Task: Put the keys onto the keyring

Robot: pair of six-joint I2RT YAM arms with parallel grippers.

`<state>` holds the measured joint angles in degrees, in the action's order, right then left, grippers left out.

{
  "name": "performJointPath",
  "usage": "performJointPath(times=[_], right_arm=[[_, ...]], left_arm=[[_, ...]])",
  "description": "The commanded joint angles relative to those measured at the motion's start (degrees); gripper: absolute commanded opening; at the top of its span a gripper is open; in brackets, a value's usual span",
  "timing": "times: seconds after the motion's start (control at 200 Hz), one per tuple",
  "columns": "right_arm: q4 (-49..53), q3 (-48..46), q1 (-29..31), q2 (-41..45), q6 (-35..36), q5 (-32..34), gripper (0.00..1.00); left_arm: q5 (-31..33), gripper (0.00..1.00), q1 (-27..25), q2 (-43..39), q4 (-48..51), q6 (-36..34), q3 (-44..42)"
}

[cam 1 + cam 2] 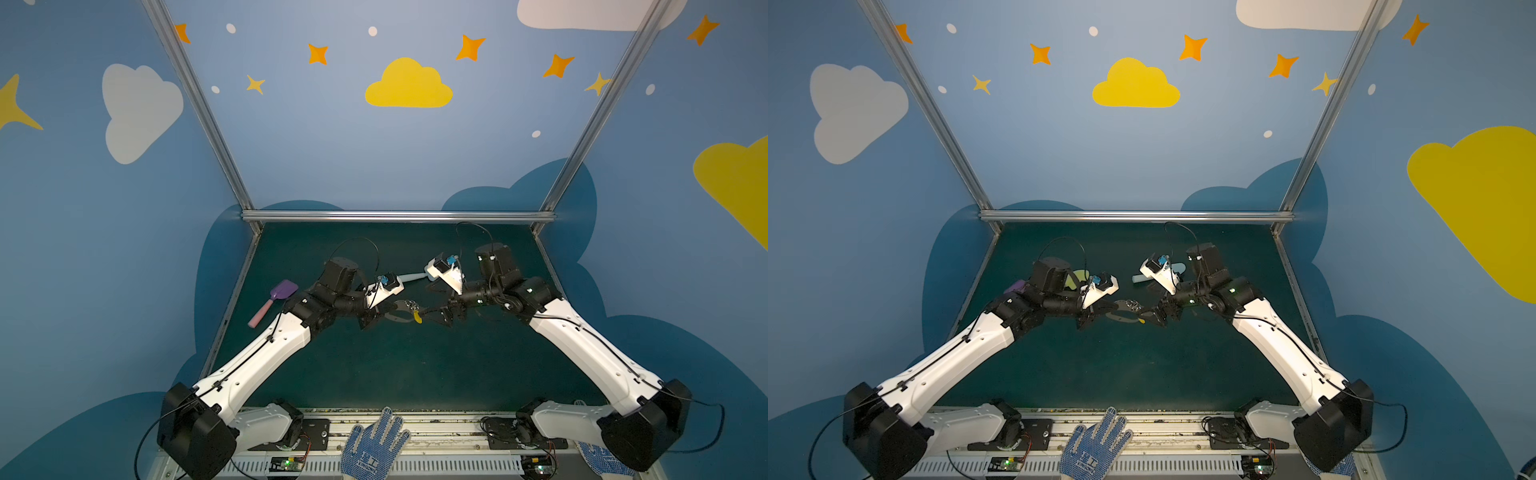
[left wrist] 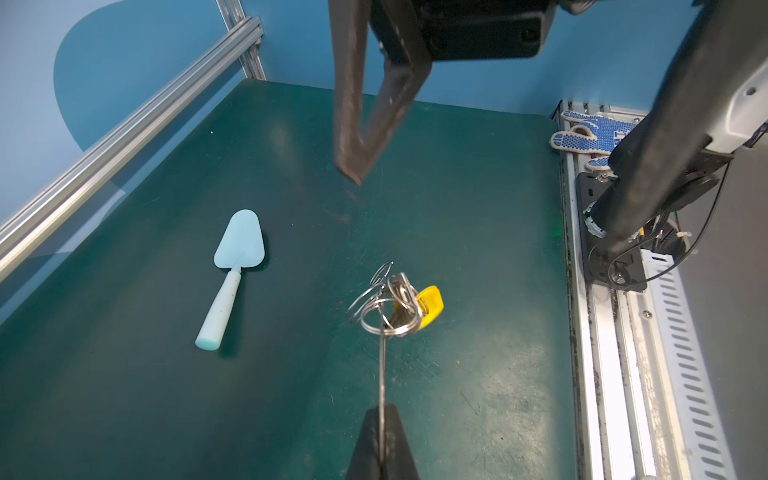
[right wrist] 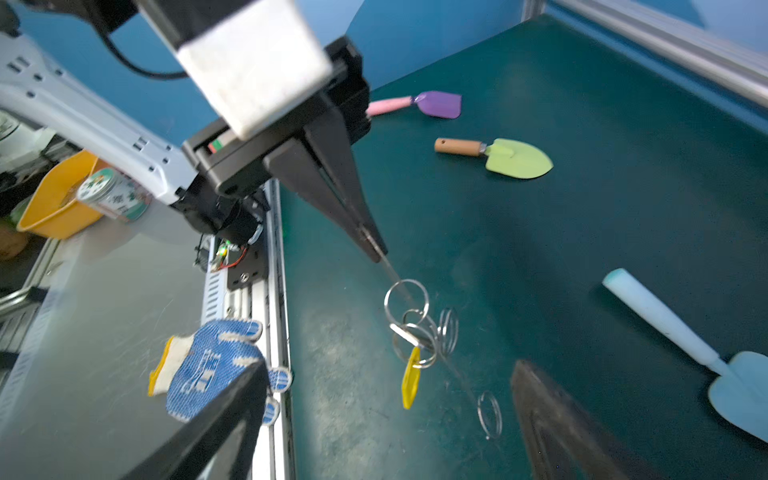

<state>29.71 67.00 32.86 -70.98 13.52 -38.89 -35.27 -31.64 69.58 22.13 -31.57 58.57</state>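
— Your left gripper (image 2: 380, 415) — what has it got?
— It's clamped on the flat grey keyring plate (image 1: 1122, 319), lifted clear of the dark green tabletop (image 2: 457, 208).
— And your right gripper (image 3: 388, 365)?
— Jaws spread wide, gripping nothing — you see the small silver key with its oblong yellow plastic tag (image 2: 430, 305) hanging among the plate's metal rings (image 2: 374, 307), between both grippers.

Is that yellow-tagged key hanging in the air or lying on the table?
Hanging. The keys dangle from the keyring, which the shut left end effector holds up; the right end effector is open, not gripping them.
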Motion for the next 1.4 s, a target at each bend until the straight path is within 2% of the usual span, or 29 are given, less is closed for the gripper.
performJointPath(times=[0.0,0.04,0.1,0.155,0.185,0.23,0.32,0.36,0.426,0.506,0.651,0.826,0.901,0.946,1.031,1.157,1.322,1.392], right_arm=[[-10.4,-2.6,0.1,1.0,-11.6,5.1,0.93],[-12.5,-3.8,0.1,1.1,-15.5,7.8,0.93],[-16.3,-6.1,-0.1,1.0,-25.2,12.4,0.93],[-18.4,-7.0,-0.5,0.6,-29.5,11.8,0.93],[-19.0,-6.9,-0.8,0.2,-30.0,9.0,0.93],[-18.4,-6.4,-0.8,0.2,-28.7,6.7,0.93],[-18.4,-7.6,1.3,2.0,-27.6,12.4,0.9],[-18.4,-8.5,2.0,3.3,-26.1,15.0,0.84],[-18.9,-10.1,2.8,5.5,-26.0,19.2,0.65],[-17.1,-10.7,3.5,7.1,-23.4,19.8,0.57],[-14.3,-11.8,7.0,7.5,-19.3,25.5,0.46],[-16.2,-12.6,13.6,6.6,-16.3,32.5,0.5],[-17.1,-12.3,16.3,5.7,-14.3,36.8,0.58],[-17.8,-12.2,17.8,5.2,-13.4,38.9,0.6],[-19.7,-12.2,20.3,4.4,-11.3,42.9,0.55],[-18.8,-10.4,23.2,1.3,-8.0,50.9,0.52],[-18.9,-9.4,24.8,-1.1,-5.6,55.4,0.47],[-19.7,-9.3,25.1,-1.7,-5.3,58.0,0.39]], left_arm=[[-0.5,0.04,0.0,0.7,0.0,2.2,1.8],[-0.3,0.04,0.0,0.8,0.1,2.5,2.1],[0.2,0.04,0.0,0.8,-0.4,3.5,1.9],[0.7,0.04,0.0,0.6,-0.9,4.8,1.8],[0.9,0.04,0.0,0.5,-1.0,5.2,1.7],[1.6,0.04,0.0,0.3,-1.4,6.4,1.7],[2.8,0.04,0.0,0.1,-1.2,7.7,1.6],[3.3,0.04,0.0,0.0,-1.1,8.0,1.6],[4.2,0.04,0.0,-0.3,-1.1,9.0,1.6],[5.2,0.04,0.1,-0.2,-0.9,10.9,2.0],[5.6,0.04,0.0,0.3,0.1,13.4,3.4],[5.5,0.04,0.0,0.3,0.0,14.8,3.6],[5.3,0.04,0.0,0.0,-0.1,15.1,3.6],[5.2,0.04,-0.1,-0.2,-0.2,15.2,3.6],[4.9,0.04,-0.2,-0.5,-0.2,15.4,3.6],[4.8,0.04,-0.3,-1.0,-0.6,15.9,3.2],[4.3,0.04,-0.4,-1.5,-0.8,16.2,3.1],[3.9,0.04,-0.5,-1.6,-0.9,16.2,3.2]])
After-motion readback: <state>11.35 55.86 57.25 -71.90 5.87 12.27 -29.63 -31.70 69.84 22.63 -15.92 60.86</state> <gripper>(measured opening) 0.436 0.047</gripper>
